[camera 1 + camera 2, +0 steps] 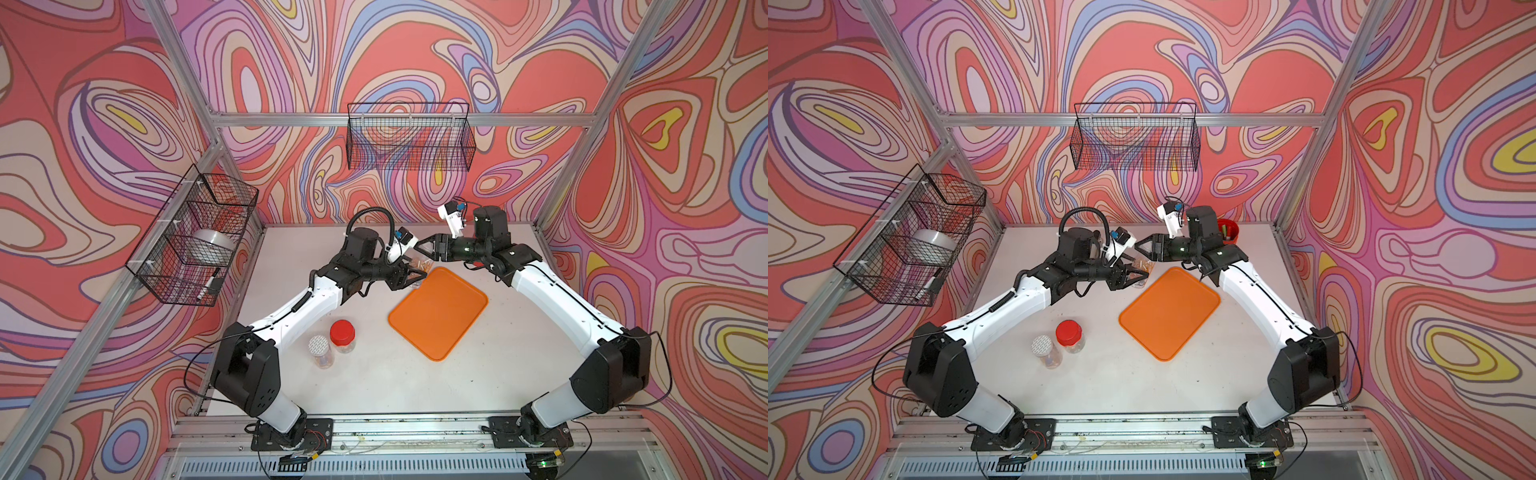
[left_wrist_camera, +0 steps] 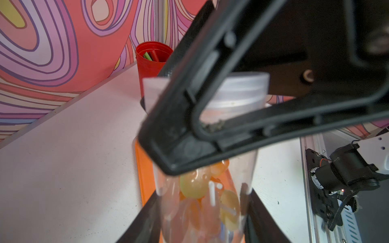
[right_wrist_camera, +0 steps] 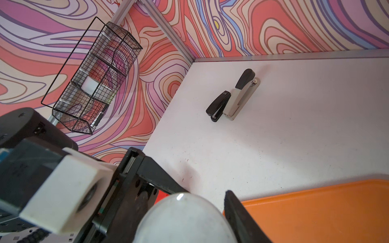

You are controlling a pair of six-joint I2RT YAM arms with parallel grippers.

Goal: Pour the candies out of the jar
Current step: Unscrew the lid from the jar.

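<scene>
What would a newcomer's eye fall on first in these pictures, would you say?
Probably the swirling red-and-purple walls all round. Then, at the far end of the orange tray, the left gripper clasps a clear jar of candies while the right gripper grips its white lid.

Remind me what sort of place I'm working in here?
Likely a robot test cell, not an office: aluminium frame with printed swirl walls, left arm and right arm bolted to a front rail, a wire basket hung on the back wall.

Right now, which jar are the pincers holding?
The candy jar by the orange tray: left pincer on its body, right pincer on its whitish lid. The red-lidded jar and white-topped jar stand untouched.
</scene>
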